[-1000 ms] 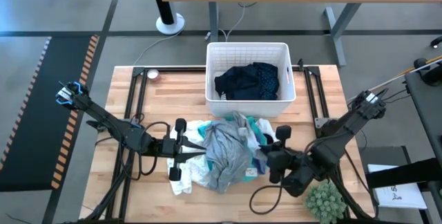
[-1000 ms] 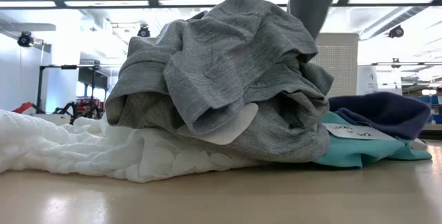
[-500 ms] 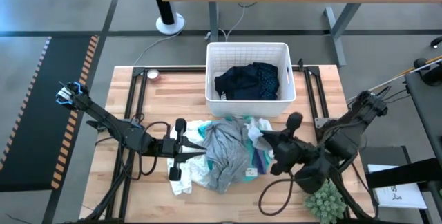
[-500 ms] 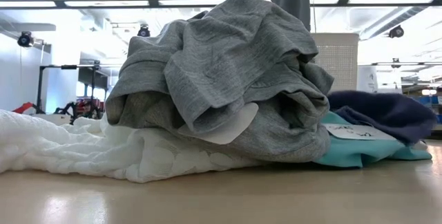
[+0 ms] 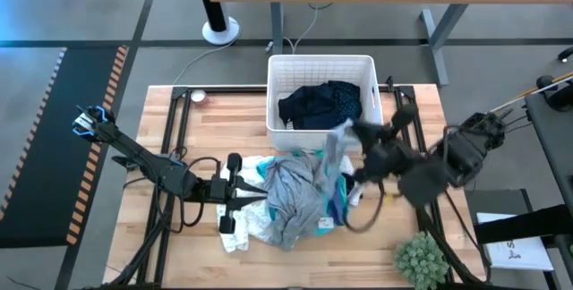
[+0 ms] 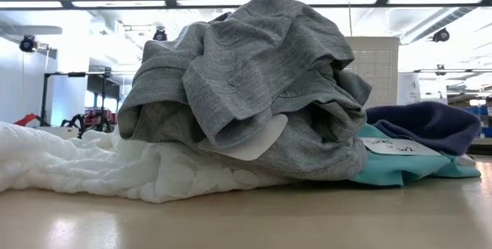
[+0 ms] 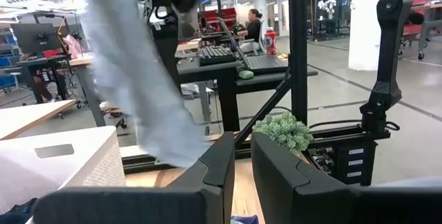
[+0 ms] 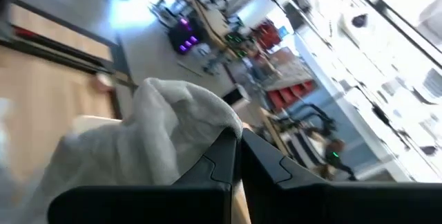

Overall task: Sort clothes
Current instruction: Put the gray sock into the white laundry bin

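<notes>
Spanning the middle of the scene, the wooden table [image 5: 224, 115] carries a white bin [image 5: 324, 66] at its far edge with a dark navy garment [image 5: 318, 104] lying inside. Nearer, just in front of the bin, the clothes pile [image 5: 291, 200] sits heaped: a grey garment [image 6: 254, 72] on top, white lacy fabric [image 6: 69, 168] beneath it and a turquoise piece [image 6: 400, 168] beside it at table level. Right arm reaches in over the pile's bin-side edge; the right gripper [image 5: 351, 134] has its fingers pinched on a light blue garment [image 5: 337, 151], which hangs lifted above the heap, close to the bin's front wall. Left gripper [image 5: 260, 189] rests at the pile's left side, fingers pressed nearly together and holding nothing. Small green plant [image 5: 421, 259] stands at the table's near right corner.
</notes>
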